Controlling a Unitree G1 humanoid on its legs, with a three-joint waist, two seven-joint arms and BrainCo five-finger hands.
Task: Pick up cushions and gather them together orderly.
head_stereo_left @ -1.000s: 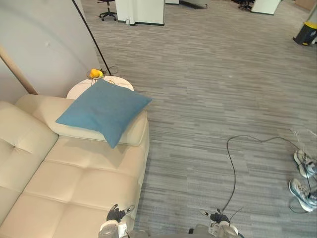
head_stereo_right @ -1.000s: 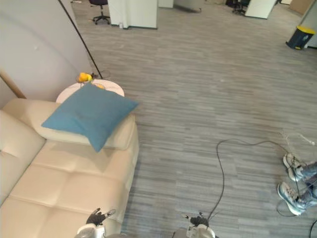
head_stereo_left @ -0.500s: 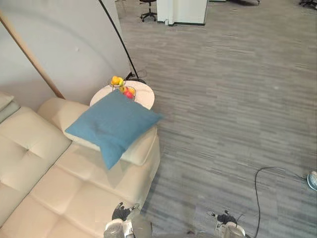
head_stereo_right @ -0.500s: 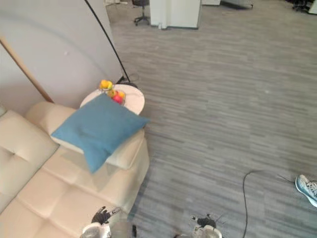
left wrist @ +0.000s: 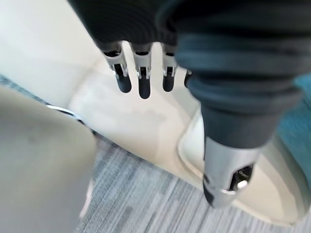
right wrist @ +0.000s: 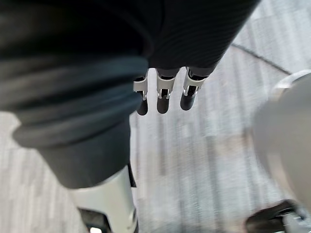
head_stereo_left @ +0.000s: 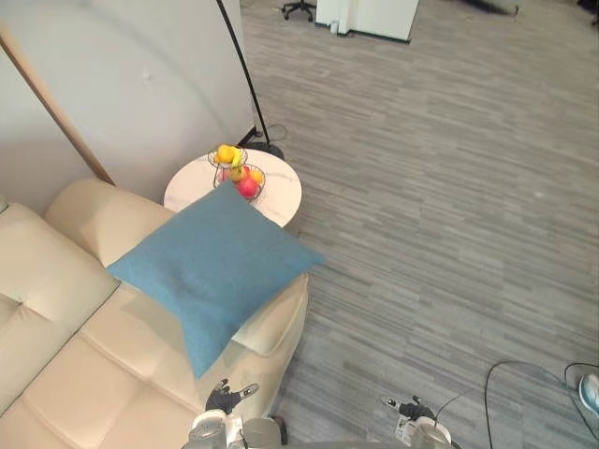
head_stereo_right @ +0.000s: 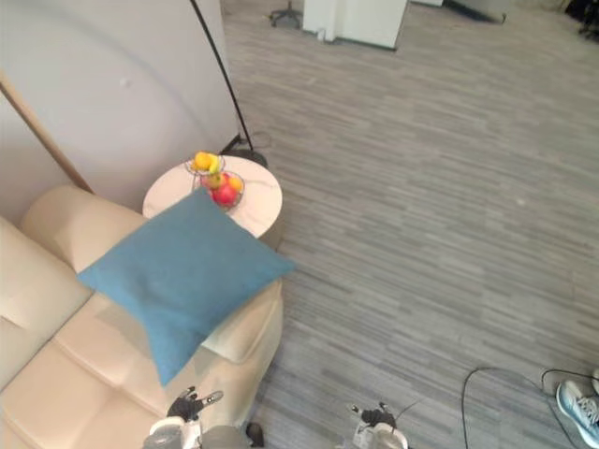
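A blue square cushion [head_stereo_left: 215, 271] lies tilted over the armrest of the cream sofa [head_stereo_left: 84, 374]; its edge shows as blue cloth [left wrist: 296, 121] in the left wrist view. My left hand [head_stereo_left: 223, 400] hangs low at the sofa's front corner, fingers [left wrist: 141, 80] straight and holding nothing, well below the cushion. My right hand [head_stereo_left: 409, 410] hangs over the grey carpet, fingers [right wrist: 163, 94] relaxed and empty.
A small round white side table [head_stereo_left: 281, 192] stands behind the armrest with a wire basket of fruit [head_stereo_left: 238, 174] on it. A black lamp pole [head_stereo_left: 241, 70] leans by the wall. A person's shoe [head_stereo_right: 578, 410] rests on the carpet at right.
The camera has moved closer and turned left, so the cushion and side table sit larger and nearer. The cushion keeps its place; both hands have moved but keep their states.
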